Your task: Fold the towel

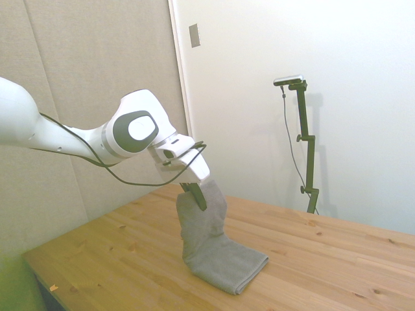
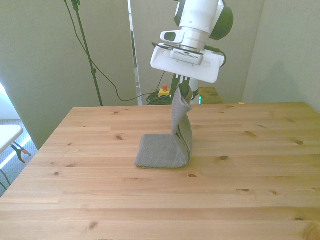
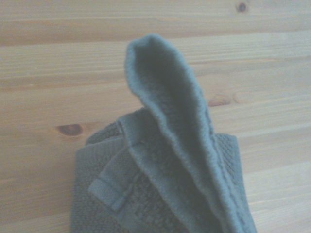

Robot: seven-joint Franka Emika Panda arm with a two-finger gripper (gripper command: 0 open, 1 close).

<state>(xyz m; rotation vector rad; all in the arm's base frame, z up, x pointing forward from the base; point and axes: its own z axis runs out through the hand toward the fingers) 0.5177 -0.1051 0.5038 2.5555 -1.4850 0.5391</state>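
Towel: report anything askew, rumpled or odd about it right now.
Nothing damaged. The towel is half lifted: the gripper pinches one end, which stands nearly upright, while the other half lies flat on the table. The held end is bunched and curled, not spread flat.

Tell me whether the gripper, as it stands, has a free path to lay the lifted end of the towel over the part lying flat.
Probably yes. The gripper holds the towel end nearly upright over the flat half, and nothing else lies on the table nearby.
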